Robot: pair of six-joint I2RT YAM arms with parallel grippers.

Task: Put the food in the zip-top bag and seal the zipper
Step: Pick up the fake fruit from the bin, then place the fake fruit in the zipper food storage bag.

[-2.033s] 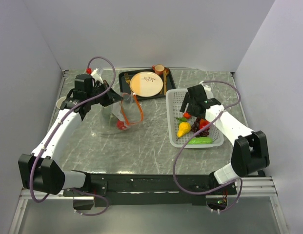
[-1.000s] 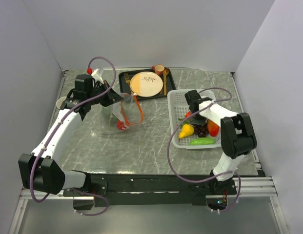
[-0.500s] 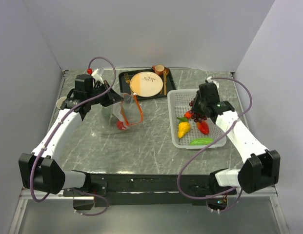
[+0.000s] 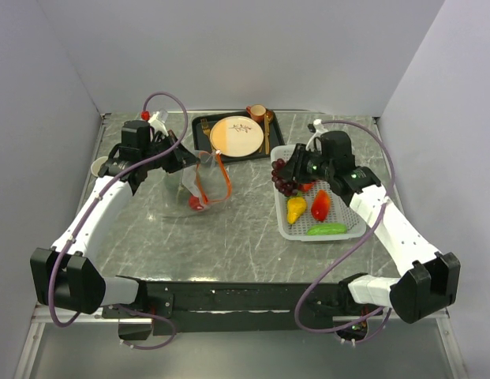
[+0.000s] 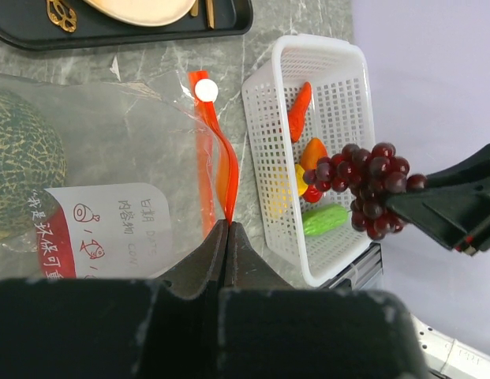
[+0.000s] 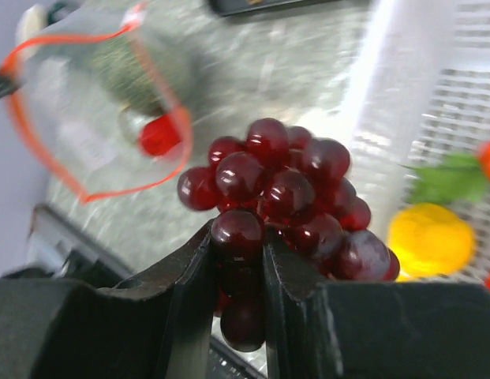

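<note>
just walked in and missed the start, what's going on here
Two arms are bagging toy food. The left pincer is shut on the zipper of the zip-top bag, holding its mouth open; a melon and a red piece are already inside. The right pincer holds the grapes in the air, above the edge of the white basket nearest the bag. A yellow pear and green cucumber lie in the basket.

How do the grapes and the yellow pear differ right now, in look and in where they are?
The grapes are a dark red-purple cluster of many small balls; the pear is one smooth yellow piece. The grapes are clamped in the right gripper, in the air near the white basket's left rim; the pear lies inside the basket, untouched. Both are toy food, not yet in the bag.
</note>
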